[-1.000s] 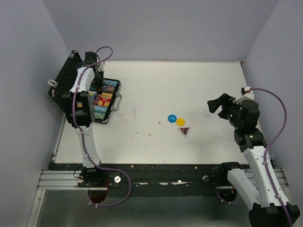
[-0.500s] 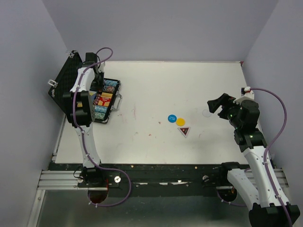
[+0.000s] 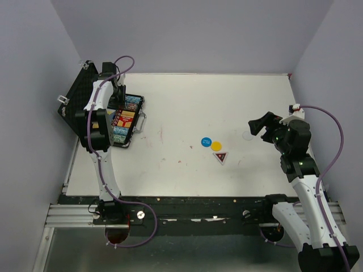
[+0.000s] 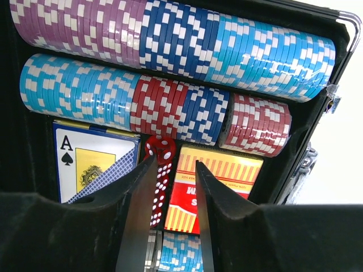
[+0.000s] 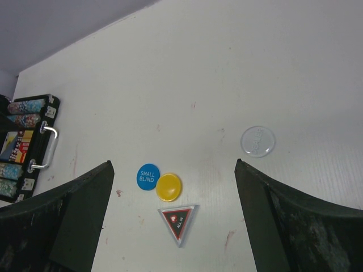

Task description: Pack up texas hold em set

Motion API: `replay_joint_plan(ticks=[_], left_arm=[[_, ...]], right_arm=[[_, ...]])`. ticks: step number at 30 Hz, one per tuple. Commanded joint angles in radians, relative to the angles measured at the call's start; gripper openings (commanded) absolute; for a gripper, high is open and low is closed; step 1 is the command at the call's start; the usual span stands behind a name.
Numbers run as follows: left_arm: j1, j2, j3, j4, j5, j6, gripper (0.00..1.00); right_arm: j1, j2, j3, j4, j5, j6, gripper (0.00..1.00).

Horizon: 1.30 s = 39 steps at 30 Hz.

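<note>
Both open, L gripper (image 4: 174, 164) narrow astride red dice (image 4: 160, 175), wrist cam only, R gripper (image 5: 173, 164) wide

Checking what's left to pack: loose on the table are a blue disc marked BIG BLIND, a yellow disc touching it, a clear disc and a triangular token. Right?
Not quite. The blue disc reads SMALL BLIND, as the right wrist view shows. The yellow disc touching it, the clear disc and the triangular token are as you say.

Glossy plastic chips (image 4: 170, 48), matt white table (image 3: 227, 102), shiny metal case handle (image 5: 51, 147)
</note>
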Motion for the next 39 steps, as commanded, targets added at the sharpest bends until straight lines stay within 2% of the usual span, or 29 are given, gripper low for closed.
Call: replay_joint_plan(ticks=[1, 7, 13, 17, 26, 32, 35, 39], left_arm=[[0.008, 0.006, 0.027, -0.013, -0.013, -0.009, 0.46], [-0.007, -0.066, -0.004, 0.030, 0.021, -0.009, 0.47], [-0.052, -0.235, -0.097, 0.088, 0.062, -0.045, 0.47], [-0.086, -0.402, -0.231, 0.145, 0.094, -0.069, 0.48], [-0.220, -0.746, -0.490, 0.151, 0.136, -0.057, 0.49], [-0.251, -0.996, -0.783, 0.240, 0.295, -0.136, 0.51], [-0.259, -1.071, -0.913, 0.274, 0.324, -0.167, 0.51], [-0.286, -1.133, -0.984, 0.285, 0.328, -0.180, 0.51]], right_arm=[[-0.006, 0.003, 0.002, 0.009, -0.007, -0.013, 0.95], [-0.006, 0.004, -0.001, 0.008, -0.004, -0.012, 0.95], [-0.007, 0.024, 0.007, -0.011, 0.020, -0.016, 0.93], [-0.006, 0.078, 0.026, -0.052, 0.080, -0.021, 0.91], [-0.004, 0.383, 0.157, -0.196, 0.194, -0.068, 0.86], [0.026, 0.559, 0.238, -0.252, 0.305, -0.097, 0.83], [0.056, 0.638, 0.261, -0.269, 0.352, -0.107, 0.83], [0.068, 0.704, 0.263, -0.223, 0.315, -0.105, 0.84]])
